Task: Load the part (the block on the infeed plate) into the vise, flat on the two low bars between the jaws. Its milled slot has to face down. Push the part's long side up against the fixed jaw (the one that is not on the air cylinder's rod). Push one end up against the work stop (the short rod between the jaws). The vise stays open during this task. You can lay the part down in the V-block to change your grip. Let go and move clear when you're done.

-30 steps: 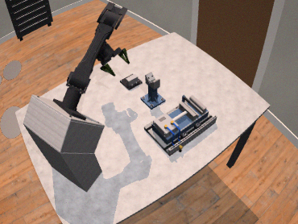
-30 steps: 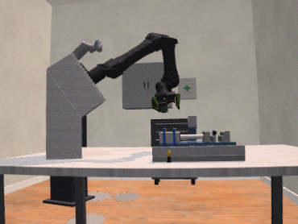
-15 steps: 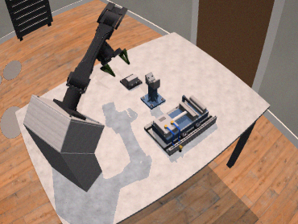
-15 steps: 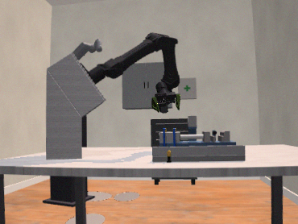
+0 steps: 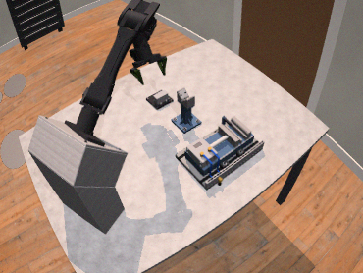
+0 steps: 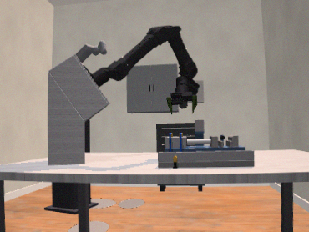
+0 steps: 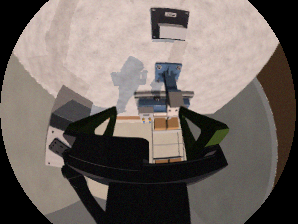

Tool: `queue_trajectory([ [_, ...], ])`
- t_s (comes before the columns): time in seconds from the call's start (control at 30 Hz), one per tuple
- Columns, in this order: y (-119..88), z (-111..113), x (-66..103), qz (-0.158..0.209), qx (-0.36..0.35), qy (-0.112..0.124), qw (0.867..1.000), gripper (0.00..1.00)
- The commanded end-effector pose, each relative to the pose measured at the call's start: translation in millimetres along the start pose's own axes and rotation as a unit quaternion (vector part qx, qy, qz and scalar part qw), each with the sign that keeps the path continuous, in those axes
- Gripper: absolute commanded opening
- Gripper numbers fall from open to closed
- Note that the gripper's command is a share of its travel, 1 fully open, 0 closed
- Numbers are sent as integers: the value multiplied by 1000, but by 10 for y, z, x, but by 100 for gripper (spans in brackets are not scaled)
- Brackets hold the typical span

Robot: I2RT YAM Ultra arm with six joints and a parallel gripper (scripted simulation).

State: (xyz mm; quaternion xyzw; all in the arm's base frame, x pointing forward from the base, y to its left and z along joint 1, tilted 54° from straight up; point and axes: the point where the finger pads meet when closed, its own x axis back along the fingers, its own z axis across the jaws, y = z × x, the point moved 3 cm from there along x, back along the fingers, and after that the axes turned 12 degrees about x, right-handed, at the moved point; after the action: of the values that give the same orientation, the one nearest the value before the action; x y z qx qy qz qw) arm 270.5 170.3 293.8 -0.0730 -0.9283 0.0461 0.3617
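Standing between the dark infeed plate (image 5: 153,102) (image 7: 156,34) and the metal vise (image 5: 214,149) (image 6: 205,158), one blue-based V-block post (image 5: 185,114) (image 6: 200,123) (image 7: 170,80) obstructs the direct path. One grey rectangular part (image 5: 159,94) (image 7: 172,32) lies on the plate. One black gripper (image 5: 150,75) (image 6: 182,106) (image 7: 147,109) is spread. Two blue hoses (image 5: 211,162) (image 6: 175,142) serve the vise.

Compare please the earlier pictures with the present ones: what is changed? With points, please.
The arm moved, carrying the gripper (image 5: 153,79) (image 6: 182,113) (image 7: 147,109) to the right in the top and exterior views. Nothing was taken hold of or let go; its fingers stand apart. The part (image 5: 161,95) (image 7: 172,32), the V-block (image 5: 184,96) (image 7: 174,97) and the vise (image 5: 201,148) (image 6: 205,158) stayed in place.
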Motion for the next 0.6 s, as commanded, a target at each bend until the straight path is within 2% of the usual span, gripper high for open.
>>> queue_trajectory([
  [0.0,57,-215,184,-105,-5,-2,994,100],
  [0.03,57,-215,184,-105,-5,-2,994,100],
  [0.07,56,-289,241,-131,-4,-8,991,100],
  [0.23,44,-450,377,-183,1,-29,983,100],
  [0.4,2,-678,607,-249,14,-72,966,100],
  [0.5,2,-678,608,-249,14,-72,966,100],
  [0.57,-10,-722,658,-261,18,-82,962,100],
])
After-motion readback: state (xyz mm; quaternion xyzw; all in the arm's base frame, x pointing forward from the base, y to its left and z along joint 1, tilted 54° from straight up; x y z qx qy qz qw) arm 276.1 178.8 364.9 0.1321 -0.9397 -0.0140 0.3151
